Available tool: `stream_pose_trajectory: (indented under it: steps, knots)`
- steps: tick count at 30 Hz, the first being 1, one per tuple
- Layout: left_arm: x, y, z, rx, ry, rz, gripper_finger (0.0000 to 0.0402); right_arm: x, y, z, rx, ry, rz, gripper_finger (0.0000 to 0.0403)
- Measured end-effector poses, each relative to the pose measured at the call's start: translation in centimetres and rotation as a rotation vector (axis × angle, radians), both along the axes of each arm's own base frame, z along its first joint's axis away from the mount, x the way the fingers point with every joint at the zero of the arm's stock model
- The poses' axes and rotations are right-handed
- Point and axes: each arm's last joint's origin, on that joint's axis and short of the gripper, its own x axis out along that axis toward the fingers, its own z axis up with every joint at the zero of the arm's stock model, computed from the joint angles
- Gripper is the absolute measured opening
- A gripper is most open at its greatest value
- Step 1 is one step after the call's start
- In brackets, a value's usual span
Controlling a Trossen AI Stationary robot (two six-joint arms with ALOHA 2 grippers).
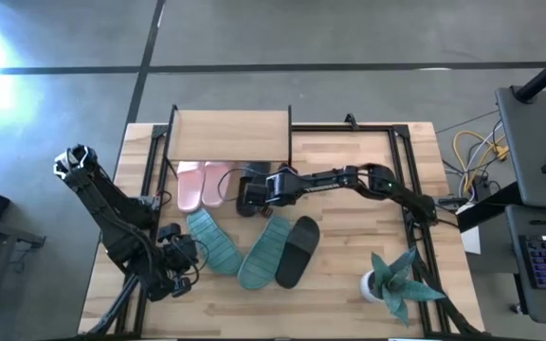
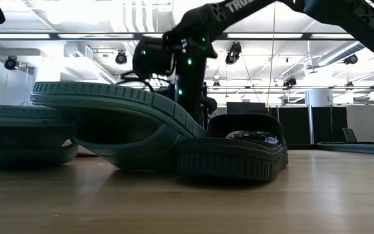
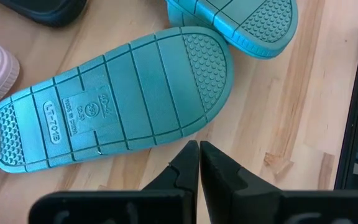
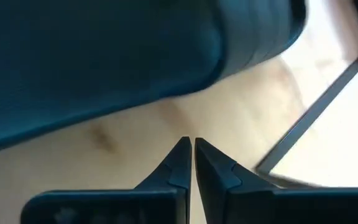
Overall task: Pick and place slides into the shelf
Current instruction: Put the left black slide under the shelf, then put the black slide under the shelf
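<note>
The shelf (image 1: 230,134) stands at the table's far edge, with the pink pair (image 1: 202,185) on the table at its near side. One black slide (image 4: 104,56) lies just ahead of my right gripper (image 1: 250,196), whose shut fingers (image 4: 190,148) hover above the wood without touching it. Two teal slides lie sole up near the middle (image 1: 214,242) (image 1: 265,251). The right one rests tilted against the other black slide (image 1: 297,251) (image 2: 239,153). My left gripper (image 1: 183,256) (image 3: 199,149) is shut, beside the left teal slide (image 3: 114,99).
A potted plant (image 1: 391,279) stands near the table's right near corner. Thin black frame rails (image 1: 408,180) run along the table's left and right sides, and one rod (image 4: 316,124) shows close to my right gripper. Bare wood lies along the near edge.
</note>
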Motion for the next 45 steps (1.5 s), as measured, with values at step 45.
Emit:
stream_pose_trajectory:
  steps: [45]
  knots:
    - [-0.1,0.5,0.2,0.006,-0.054,0.120,0.0000,-0.2,11.6,14.4,0.065,-0.196,0.327,0.0013]
